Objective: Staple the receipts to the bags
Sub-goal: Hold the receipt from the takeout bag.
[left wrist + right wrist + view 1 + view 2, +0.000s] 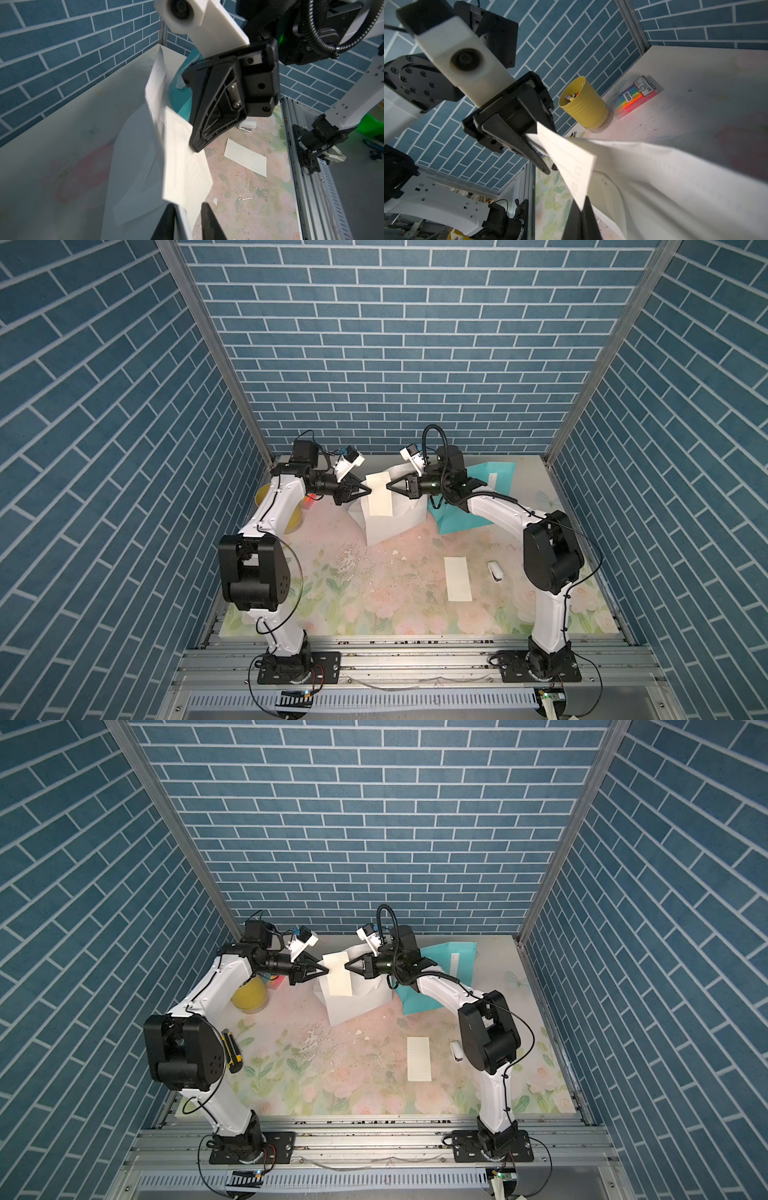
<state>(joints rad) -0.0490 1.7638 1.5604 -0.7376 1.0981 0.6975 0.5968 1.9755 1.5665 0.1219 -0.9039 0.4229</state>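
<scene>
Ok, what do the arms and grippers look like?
The left arm and right arm have white shells and black joint housings. The left gripper and right gripper are black, with triangular ribbed fingers and a white camera mount. A ribbed black conduit loops over the right wrist; thin black cables run along both.

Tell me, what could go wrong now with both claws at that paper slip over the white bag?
1. Only the right gripper is shut on the held receipt; the jaws of the left gripper stand apart around its other edge, so the slip may sag or twist off the white bag.
2. The stapler lies away near the loose receipt; fetching it would likely mean one gripper letting go, and alignment could be lost.
</scene>
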